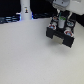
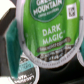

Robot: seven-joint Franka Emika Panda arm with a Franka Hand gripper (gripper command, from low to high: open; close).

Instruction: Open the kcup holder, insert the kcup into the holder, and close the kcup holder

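We are at the insert step — the gripper [image 1: 61, 21] clamps the kcup [image 2: 46, 36] over the open holder [image 1: 62, 34]; next we lower it into a free slot

We see a wide bare stretch of table [image 1: 25, 57] in the foreground, open for any approach. The holder [image 1: 61, 36] sits toward the exterior view's right, and the gripper [image 1: 61, 22] sits right on top of it, so that spot is crowded. A white post [image 1: 25, 9] stands at the back, well apart from the holder. In the wrist view the kcup [image 2: 47, 35] fills nearly everything, with another pod [image 2: 17, 67] tight beside it; we see no gap between them.
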